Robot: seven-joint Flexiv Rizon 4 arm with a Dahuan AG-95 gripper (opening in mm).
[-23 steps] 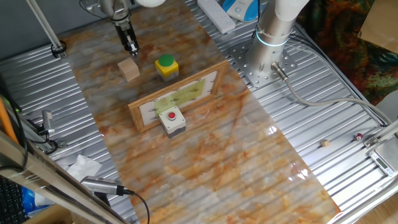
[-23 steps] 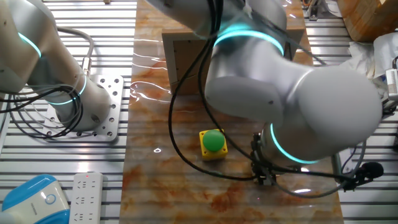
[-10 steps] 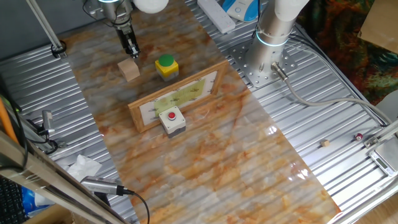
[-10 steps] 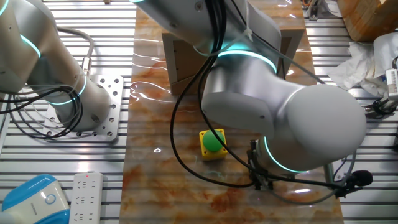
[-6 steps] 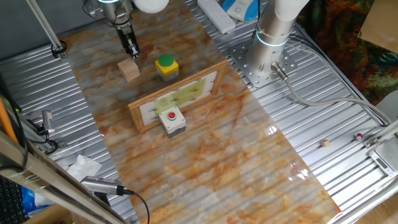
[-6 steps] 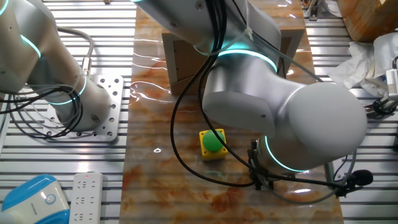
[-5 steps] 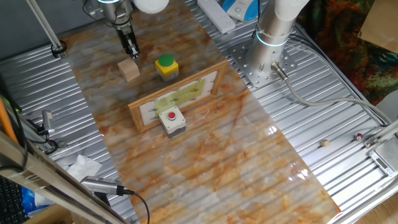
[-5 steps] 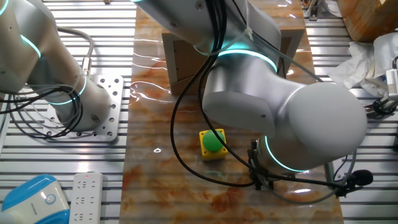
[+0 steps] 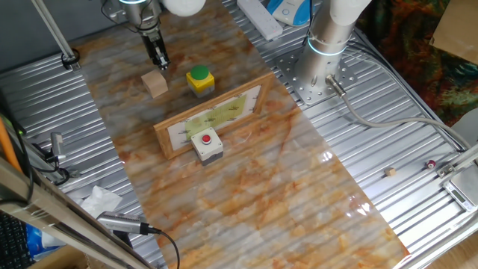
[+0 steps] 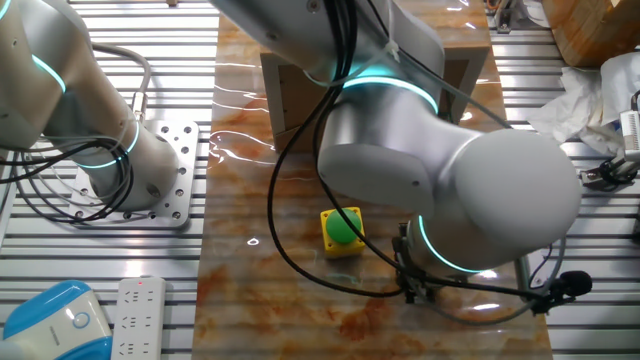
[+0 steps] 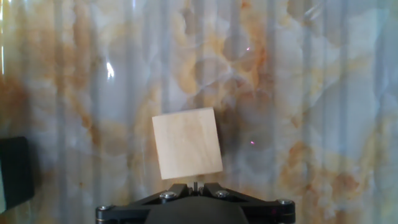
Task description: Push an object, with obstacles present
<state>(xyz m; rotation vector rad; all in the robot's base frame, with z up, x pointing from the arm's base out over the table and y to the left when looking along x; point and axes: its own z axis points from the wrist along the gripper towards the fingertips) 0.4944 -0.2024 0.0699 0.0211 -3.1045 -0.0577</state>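
Note:
The object, a plain light-tan wooden cube (image 9: 154, 83), rests on the marbled table (image 9: 246, 172) at the far left. My gripper (image 9: 159, 60) hangs just behind it, shut with nothing between its fingers. In the hand view the cube (image 11: 187, 143) fills the centre, and the gripper (image 11: 194, 185) sits at its near edge; contact cannot be told. The obstacles stand beyond: a yellow box with green button (image 9: 199, 80), a wooden-framed panel (image 9: 214, 116) and a grey box with red button (image 9: 207, 144). In the other fixed view the arm hides the cube.
The arm's base (image 9: 326, 45) is bolted at the table's far right side. A power strip (image 9: 258, 16) lies at the back edge. Crumpled tissue (image 9: 99, 199) and a cable lie off the table's left side. A dark object (image 11: 12, 171) shows at the hand view's left edge.
The gripper has shifted only slightly beside the cube. The cube and the three obstacles have not moved.

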